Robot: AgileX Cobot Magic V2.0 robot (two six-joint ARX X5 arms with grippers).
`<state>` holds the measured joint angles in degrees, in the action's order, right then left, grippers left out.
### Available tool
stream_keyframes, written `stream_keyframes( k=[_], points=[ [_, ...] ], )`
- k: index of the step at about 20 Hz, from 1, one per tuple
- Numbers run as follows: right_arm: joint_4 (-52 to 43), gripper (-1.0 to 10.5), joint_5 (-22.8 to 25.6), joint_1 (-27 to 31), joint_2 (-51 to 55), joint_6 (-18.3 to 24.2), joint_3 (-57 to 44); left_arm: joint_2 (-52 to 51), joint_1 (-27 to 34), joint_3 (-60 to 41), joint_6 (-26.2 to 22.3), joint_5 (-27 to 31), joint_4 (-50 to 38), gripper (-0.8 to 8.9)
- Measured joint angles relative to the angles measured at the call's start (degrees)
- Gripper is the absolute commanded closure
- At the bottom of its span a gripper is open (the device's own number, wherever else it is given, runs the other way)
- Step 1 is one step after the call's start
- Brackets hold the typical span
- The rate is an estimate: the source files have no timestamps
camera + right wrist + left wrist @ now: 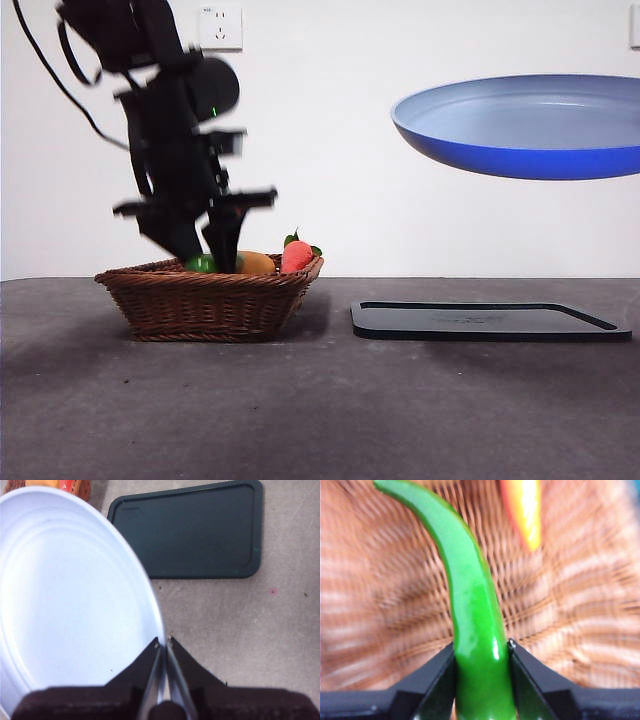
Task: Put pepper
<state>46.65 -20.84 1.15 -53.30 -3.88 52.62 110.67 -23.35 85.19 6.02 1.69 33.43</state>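
My left gripper (212,255) reaches down into the wicker basket (205,300) at the left of the table. It is shut on the long glossy green pepper (470,610), which lies between its jaws over the basket's woven floor; in the front view only a green end of the pepper (201,264) shows above the rim. My right gripper (163,645) is shut on the rim of a blue plate (70,595). It holds the plate (525,125) level in the air, high above the black tray (490,320).
A rounded yellow-orange item (256,263) and a red-orange vegetable with green leaves (297,255) lie in the basket beside the left gripper. The black tray (190,530) lies flat on the grey table right of the basket. A wall socket (220,27) is on the white wall behind.
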Motion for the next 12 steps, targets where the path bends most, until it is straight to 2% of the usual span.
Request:
stream_keyframes(
  k=[6,10,12],
  points=[
    [-1.46,9.4,-0.04,-0.02,-6.95,-0.42,0.0,-10.93,-2.16,0.0,0.02,-5.57,2.36,6.9],
    [-4.39,9.4,-0.17,-0.07,-14.64,-1.77,0.0,-17.62,-8.11,0.0,0.04,-10.53,4.42,6.9],
    [-6.23,9.4,-1.73,-0.07,-18.1,-2.89,0.0,-18.08,-12.55,0.11,0.04,-10.91,5.16,6.9]
  ],
)
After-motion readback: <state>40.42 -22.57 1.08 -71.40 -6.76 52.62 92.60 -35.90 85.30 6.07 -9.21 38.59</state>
